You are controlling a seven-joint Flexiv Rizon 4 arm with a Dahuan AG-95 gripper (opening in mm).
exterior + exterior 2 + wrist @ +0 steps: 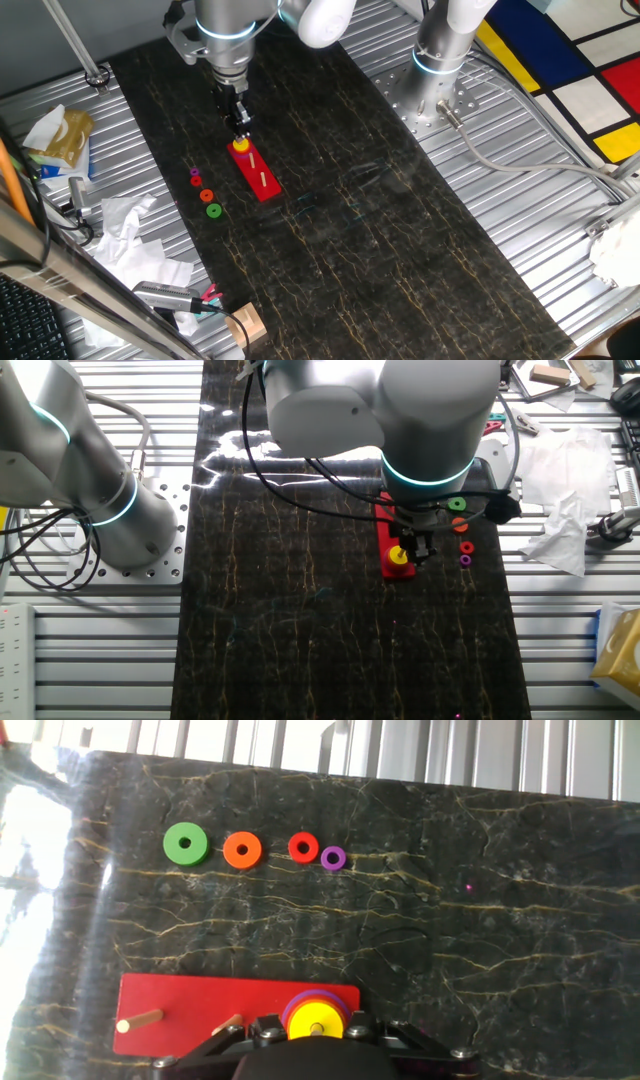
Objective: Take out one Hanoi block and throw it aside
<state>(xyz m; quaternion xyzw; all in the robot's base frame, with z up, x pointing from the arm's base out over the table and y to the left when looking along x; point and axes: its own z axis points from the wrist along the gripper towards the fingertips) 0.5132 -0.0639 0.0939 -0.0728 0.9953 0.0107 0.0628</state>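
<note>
The Hanoi block (316,1020), a yellow ring, sits on the end peg of a red base (200,1005), on top of a wider purple disc. It also shows in one fixed view (240,146) and the other fixed view (399,555). My gripper (316,1028) is down over that peg, and its fingers (268,1030) are partly open above the yellow ring. Two other pegs (138,1018) on the base are bare. A green ring (186,844), an orange ring (242,849), a red ring (303,846) and a purple ring (333,858) lie in a row on the dark mat.
Crumpled paper (125,225) and a small wooden block (246,324) lie by the mat's left edge. A second arm's base (440,70) stands at the back right. White tissue (560,510) lies beside the loose rings.
</note>
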